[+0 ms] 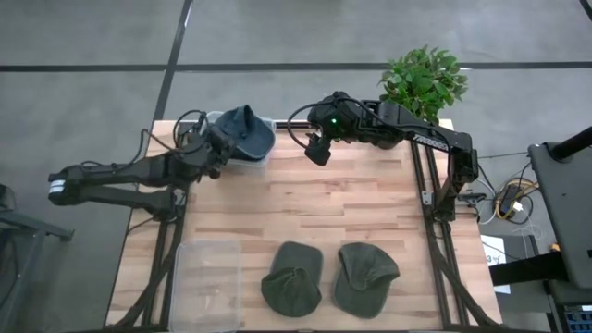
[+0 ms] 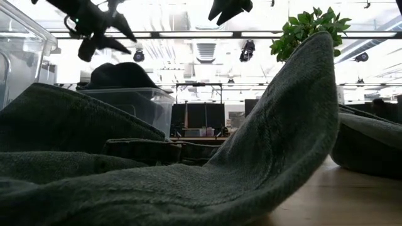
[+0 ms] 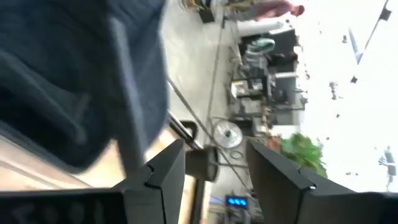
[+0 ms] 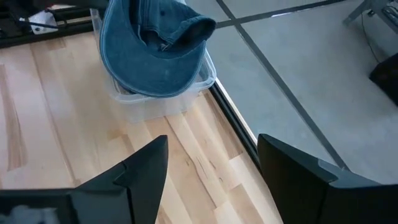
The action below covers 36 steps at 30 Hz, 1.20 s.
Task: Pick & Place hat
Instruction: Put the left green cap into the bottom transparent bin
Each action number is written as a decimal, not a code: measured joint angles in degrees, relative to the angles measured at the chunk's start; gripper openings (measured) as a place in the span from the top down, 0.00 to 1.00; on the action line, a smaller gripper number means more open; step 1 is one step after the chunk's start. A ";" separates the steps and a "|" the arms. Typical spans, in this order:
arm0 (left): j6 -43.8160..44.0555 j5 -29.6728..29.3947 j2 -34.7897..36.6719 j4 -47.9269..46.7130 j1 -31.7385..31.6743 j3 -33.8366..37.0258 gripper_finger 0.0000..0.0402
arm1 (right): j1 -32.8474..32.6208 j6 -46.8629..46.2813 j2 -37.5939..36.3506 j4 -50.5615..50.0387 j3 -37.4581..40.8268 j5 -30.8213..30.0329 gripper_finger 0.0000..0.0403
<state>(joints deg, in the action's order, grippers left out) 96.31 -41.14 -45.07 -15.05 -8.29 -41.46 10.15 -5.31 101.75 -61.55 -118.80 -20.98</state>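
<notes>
The floppy blue denim hat (image 4: 158,53) sits on the clear plastic bin (image 4: 165,102) at the desk's far edge, likely just delivered; the left claw (image 1: 219,154) beside it and the right claw (image 1: 317,151) nearby are both partly open, empty.

Hat (image 1: 246,129) atop bin (image 1: 263,153) at table's (image 1: 361,208) far edge, two hats (image 1: 292,277) (image 1: 363,276) near front.

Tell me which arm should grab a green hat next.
Probably the right: its open gripper hangs over bare table, nearer the two green hats, while the left gripper sits by the blue hat.
</notes>
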 joint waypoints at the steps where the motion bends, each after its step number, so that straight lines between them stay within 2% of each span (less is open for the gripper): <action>1: 0.00 0.06 0.29 0.19 0.00 -0.54 0.59 | 0.00 0.00 0.00 0.01 0.00 0.01 0.39; 3: -1.92 -0.52 0.43 2.14 0.00 -2.10 0.59 | 0.00 -0.01 0.00 0.03 0.00 0.01 0.39; 7: -12.49 -0.97 0.32 6.00 0.00 -5.38 0.59 | 0.03 -0.22 0.00 -0.27 0.00 0.64 0.40; 9: -18.81 -0.59 0.23 7.34 0.00 -6.64 0.59 | 0.07 -0.55 0.21 -2.07 0.01 3.30 0.41; 13: -28.60 3.78 0.23 7.87 -0.02 -8.53 0.59 | 0.02 -2.02 0.35 -6.05 1.50 10.76 0.42; 19: -30.63 6.46 0.10 7.75 -0.02 -9.06 0.59 | -0.02 -3.05 0.35 -8.25 6.85 25.48 0.44; 24: -34.77 10.16 -0.11 7.52 -0.01 -8.96 0.59 | -0.10 -3.54 0.16 -12.25 13.21 30.82 0.45; 27: -37.88 12.20 -0.30 7.55 0.00 -8.95 0.59 | -0.59 -2.52 -0.53 -12.81 17.09 36.00 0.45; 31: -42.31 15.59 -0.63 7.58 -0.02 -8.93 0.59 | -2.16 -0.29 -1.20 -11.09 23.00 41.75 0.45; 36: -46.44 21.72 -1.40 7.64 0.00 -8.93 0.59 | -3.63 -2.67 -1.29 -4.21 30.57 49.66 0.44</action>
<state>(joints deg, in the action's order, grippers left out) 49.88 -19.43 -46.47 -7.40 -8.29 -50.39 6.53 -7.99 100.47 -65.76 -88.23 28.68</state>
